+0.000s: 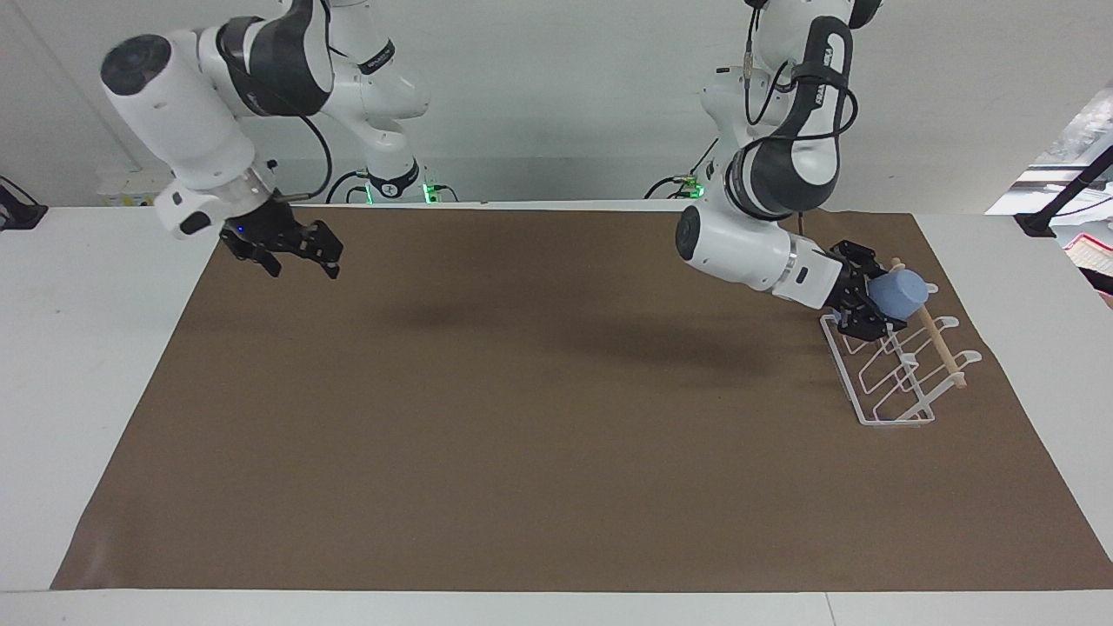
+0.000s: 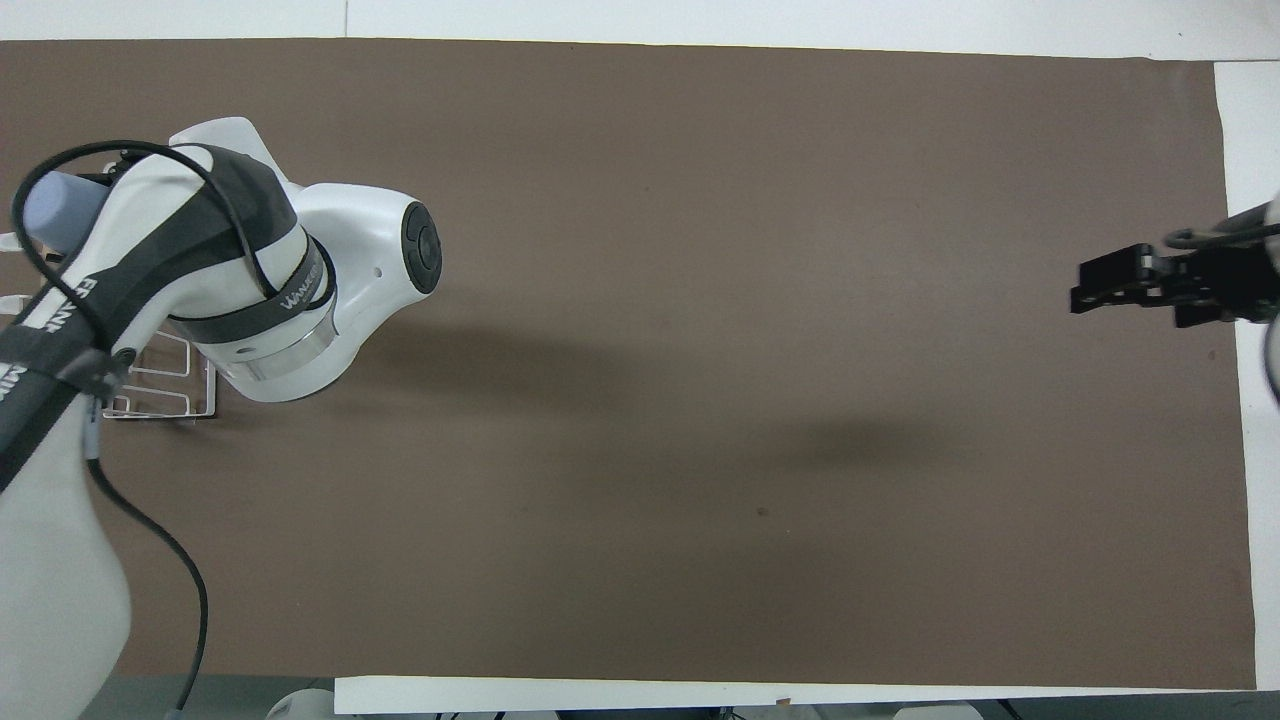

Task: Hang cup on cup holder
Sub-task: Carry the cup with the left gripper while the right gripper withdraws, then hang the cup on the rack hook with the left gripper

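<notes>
My left gripper [image 1: 874, 296] is shut on the light blue cup [image 1: 904, 296] and holds it tilted on its side over the end of the white wire cup holder [image 1: 887, 387] farther from the robots. The cup is close against the wooden dowel [image 1: 937, 339]; I cannot tell whether it touches a prong. In the overhead view the left arm covers most of the cup holder [image 2: 150, 392], and the cup [image 2: 52, 215] shows past the arm. My right gripper [image 1: 300, 250] is open and empty, raised over the mat's edge at the right arm's end, and also shows in the overhead view [image 2: 1085, 290].
A brown mat [image 1: 556, 435] covers most of the white table [image 1: 104, 365]. The cup holder stands on the mat at the left arm's end, near the mat's edge.
</notes>
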Robot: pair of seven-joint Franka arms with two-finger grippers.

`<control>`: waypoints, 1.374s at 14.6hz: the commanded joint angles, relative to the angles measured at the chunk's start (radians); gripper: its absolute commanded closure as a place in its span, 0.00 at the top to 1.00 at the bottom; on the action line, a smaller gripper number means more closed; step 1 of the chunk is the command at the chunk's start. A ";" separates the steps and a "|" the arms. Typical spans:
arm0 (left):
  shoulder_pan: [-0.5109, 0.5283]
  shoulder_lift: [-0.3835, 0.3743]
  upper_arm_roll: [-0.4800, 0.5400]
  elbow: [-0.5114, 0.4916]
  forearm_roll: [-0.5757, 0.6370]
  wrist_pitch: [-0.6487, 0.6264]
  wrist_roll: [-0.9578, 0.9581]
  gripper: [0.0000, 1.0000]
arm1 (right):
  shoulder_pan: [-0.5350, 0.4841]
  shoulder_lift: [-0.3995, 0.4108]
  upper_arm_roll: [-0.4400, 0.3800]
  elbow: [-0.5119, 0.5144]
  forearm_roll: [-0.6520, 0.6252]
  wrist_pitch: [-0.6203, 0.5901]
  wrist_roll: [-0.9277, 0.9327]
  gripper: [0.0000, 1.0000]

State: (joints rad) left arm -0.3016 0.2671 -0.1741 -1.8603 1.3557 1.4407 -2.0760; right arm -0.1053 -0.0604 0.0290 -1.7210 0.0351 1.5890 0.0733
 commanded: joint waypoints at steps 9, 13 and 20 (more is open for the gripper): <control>0.079 0.168 -0.007 -0.007 0.164 -0.056 -0.231 0.00 | 0.078 0.037 -0.070 0.192 -0.138 -0.214 -0.151 0.99; 0.102 0.257 -0.005 0.000 0.172 -0.033 -0.328 0.00 | 0.075 0.033 -0.069 0.192 -0.135 -0.216 -0.194 0.99; 0.107 0.175 -0.007 0.162 0.062 0.081 -0.151 1.00 | 0.046 0.033 -0.075 0.192 -0.132 -0.239 -0.204 0.99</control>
State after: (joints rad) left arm -0.1995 0.5142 -0.1768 -1.7091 1.4831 1.5020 -2.2816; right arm -0.0376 -0.0262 -0.0423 -1.5376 -0.0860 1.3698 -0.1021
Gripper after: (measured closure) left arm 0.000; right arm 0.004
